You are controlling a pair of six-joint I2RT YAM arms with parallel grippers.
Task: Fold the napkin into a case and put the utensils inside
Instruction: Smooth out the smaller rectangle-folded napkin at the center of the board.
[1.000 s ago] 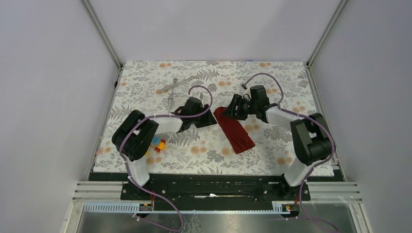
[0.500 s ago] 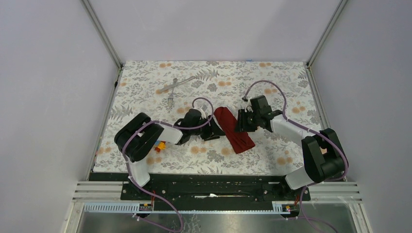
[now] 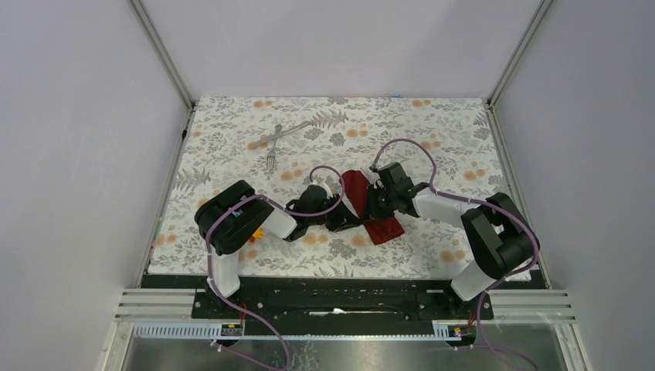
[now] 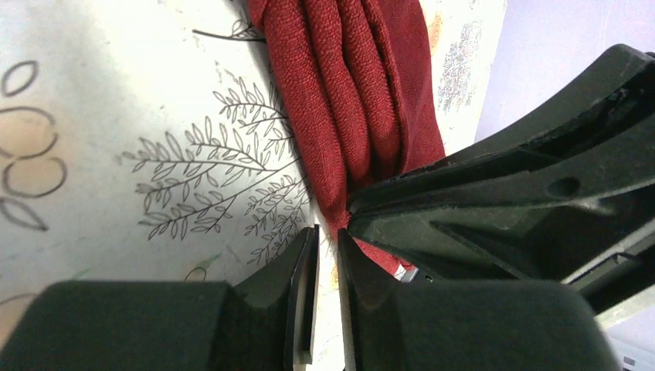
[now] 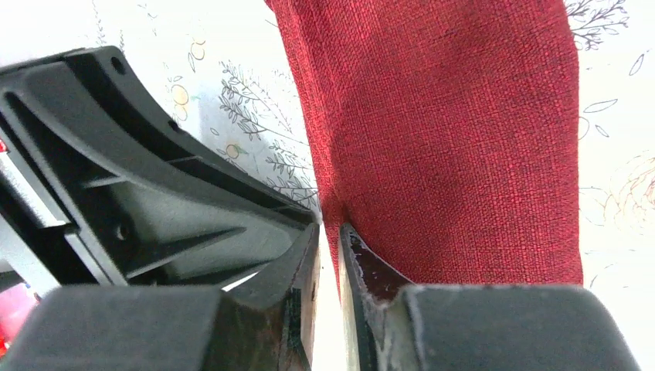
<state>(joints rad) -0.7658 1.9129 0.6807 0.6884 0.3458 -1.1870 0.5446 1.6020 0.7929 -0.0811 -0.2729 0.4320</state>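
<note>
The dark red napkin (image 3: pixel 356 185) lies folded into a narrow strip, the case, in mid-table. It partly fills the left wrist view (image 4: pixel 340 85) and the right wrist view (image 5: pixel 448 131). My left gripper (image 3: pixel 354 219) and right gripper (image 3: pixel 370 212) meet tip to tip at the strip's left edge near its near end. The left jaws (image 4: pixel 327 232) are nearly closed, with the cloth's edge at their tips. The right jaws (image 5: pixel 330 229) are nearly closed, with a sliver of red cloth between them. A silver fork (image 3: pixel 272 158) and a second utensil (image 3: pixel 279 134) lie at the far left, apart from the napkin.
Small colourful toy blocks (image 3: pixel 255 232) sit beside the left arm's elbow. The floral tablecloth (image 3: pixel 432 131) covers the table. Metal frame posts and grey walls bound the table on three sides.
Both grippers have moved toward me along the napkin and closed in on its left edge from either side. The napkin's middle is now partly covered by them. The utensils have not moved.
</note>
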